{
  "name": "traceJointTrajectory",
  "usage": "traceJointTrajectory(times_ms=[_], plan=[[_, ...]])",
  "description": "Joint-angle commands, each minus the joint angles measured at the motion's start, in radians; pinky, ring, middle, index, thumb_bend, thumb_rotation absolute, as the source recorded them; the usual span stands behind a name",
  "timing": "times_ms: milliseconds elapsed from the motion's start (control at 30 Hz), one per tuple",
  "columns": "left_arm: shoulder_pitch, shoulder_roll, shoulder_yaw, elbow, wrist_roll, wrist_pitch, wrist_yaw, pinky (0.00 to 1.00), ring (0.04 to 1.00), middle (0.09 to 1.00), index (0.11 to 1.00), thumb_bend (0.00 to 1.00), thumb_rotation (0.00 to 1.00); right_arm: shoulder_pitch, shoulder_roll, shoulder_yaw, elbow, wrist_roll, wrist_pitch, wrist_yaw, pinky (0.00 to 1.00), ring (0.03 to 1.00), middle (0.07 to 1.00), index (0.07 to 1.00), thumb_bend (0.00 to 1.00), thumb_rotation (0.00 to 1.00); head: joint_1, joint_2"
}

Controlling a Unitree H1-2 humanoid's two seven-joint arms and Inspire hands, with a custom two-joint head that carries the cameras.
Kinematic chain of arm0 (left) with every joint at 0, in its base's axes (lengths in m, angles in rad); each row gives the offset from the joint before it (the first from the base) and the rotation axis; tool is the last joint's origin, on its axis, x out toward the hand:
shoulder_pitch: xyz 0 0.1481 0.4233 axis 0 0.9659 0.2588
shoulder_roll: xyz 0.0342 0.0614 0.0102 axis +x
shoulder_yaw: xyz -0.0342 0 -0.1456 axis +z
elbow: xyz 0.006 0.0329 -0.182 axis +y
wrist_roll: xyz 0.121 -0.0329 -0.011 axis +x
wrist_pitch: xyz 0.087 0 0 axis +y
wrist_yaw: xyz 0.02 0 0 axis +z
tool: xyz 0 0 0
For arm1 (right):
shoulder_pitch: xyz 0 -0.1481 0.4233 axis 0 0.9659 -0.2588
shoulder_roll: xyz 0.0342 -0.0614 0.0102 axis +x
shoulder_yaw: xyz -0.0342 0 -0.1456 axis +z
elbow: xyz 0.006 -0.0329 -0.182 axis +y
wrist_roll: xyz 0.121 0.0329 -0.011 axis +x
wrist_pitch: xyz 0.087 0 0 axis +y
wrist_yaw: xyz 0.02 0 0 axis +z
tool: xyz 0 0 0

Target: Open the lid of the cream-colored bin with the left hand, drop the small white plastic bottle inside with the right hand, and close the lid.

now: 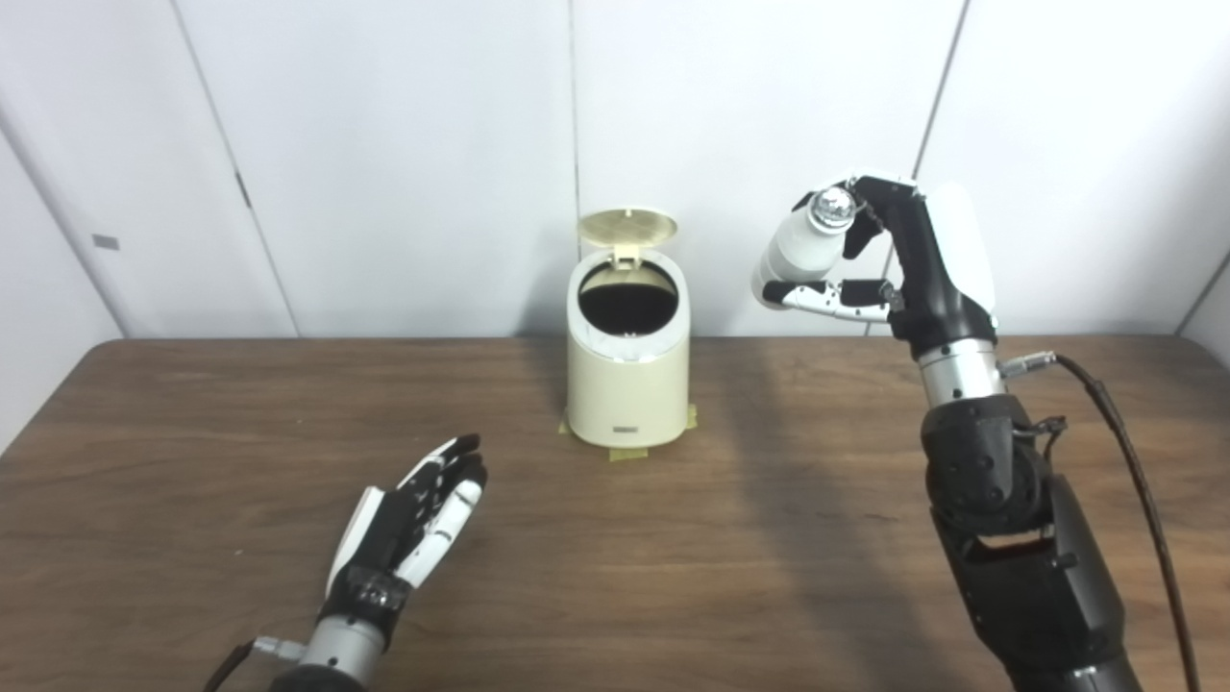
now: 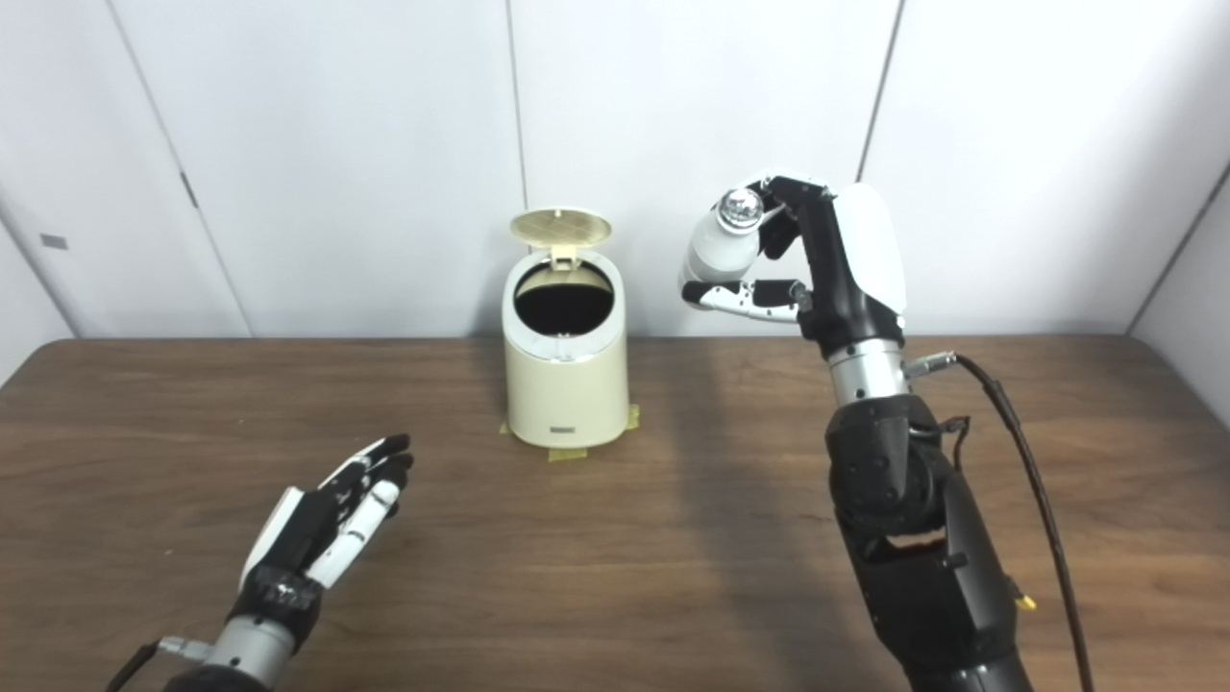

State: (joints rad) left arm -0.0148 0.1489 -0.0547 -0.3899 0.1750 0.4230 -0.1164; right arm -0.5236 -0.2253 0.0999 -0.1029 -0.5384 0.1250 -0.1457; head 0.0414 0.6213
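The cream-colored bin (image 1: 627, 389) stands at the back middle of the wooden table (image 1: 673, 577), taped down at its base. Its round lid (image 1: 627, 227) is tipped up and back, showing the dark inside. My right hand (image 1: 889, 259) is raised to the right of the bin, above its rim, shut on the small white plastic bottle (image 1: 799, 245), whose silver cap points up. My left hand (image 1: 423, 514) lies low over the table, front left of the bin, open with fingers stretched toward it and holding nothing.
White wall panels stand close behind the table's back edge. A black cable (image 1: 1134, 461) hangs from the right wrist down the right side. Yellow tape tabs (image 1: 629, 452) stick out under the bin.
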Motion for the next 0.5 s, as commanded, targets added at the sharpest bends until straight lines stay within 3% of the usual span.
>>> traceJointTrajectory(times_ms=[0,167,333,467], plan=[[-0.021,-0.008,-0.001,-0.01,0.011,-0.041,0.019,0.83,0.878,0.89,0.922,0.53,0.77,-0.066,0.002,0.005,-0.003,-0.01,-0.044,-0.008,0.37,0.412,0.491,0.504,0.52,0.0,0.01,-0.002],[-0.014,-0.019,-0.006,-0.013,0.02,-0.04,0.026,0.84,0.876,0.88,0.923,0.54,0.76,-0.092,0.028,0.027,0.022,-0.004,-0.058,0.005,0.39,0.42,0.498,0.496,0.52,0.0,0.013,-0.004],[-0.005,-0.025,-0.006,-0.017,0.026,-0.044,0.03,0.83,0.878,0.878,0.923,0.53,0.76,-0.132,0.059,0.044,0.106,0.012,-0.124,-0.007,0.36,0.431,0.498,0.489,0.51,0.0,0.002,-0.004],[0.0,-0.025,-0.003,-0.021,0.031,-0.034,0.033,0.87,0.894,0.882,0.92,0.54,0.76,-0.157,0.086,0.055,0.169,-0.004,-0.158,-0.031,0.35,0.436,0.499,0.481,0.5,0.0,0.003,-0.004]])
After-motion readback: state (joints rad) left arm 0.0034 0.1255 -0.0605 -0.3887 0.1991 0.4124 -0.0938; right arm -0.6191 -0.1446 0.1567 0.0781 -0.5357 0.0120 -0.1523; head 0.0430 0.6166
